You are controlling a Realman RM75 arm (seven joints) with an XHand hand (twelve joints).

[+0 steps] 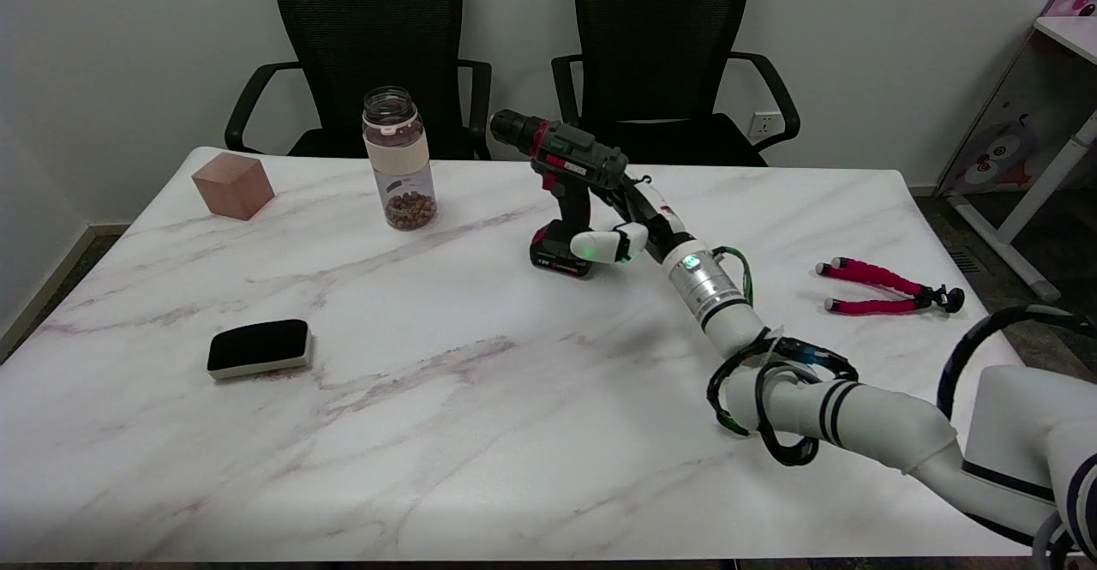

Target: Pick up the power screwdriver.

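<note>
The power screwdriver, dark grey with red trim, stands upright on its battery base on the marble table, chuck pointing left. My right hand is right up against its right side. The white thumb reaches left, low by the battery base. The dark fingers rise toward the rear of the tool's body. No finger shows wrapped across the front of the handle. Whether the fingers touch the tool's back is hidden.
A clear jar with brown bits stands left of the screwdriver, a wooden cube at far left. A black eraser block lies near left. A red-legged mini tripod lies right of my forearm. Two black chairs stand behind the table.
</note>
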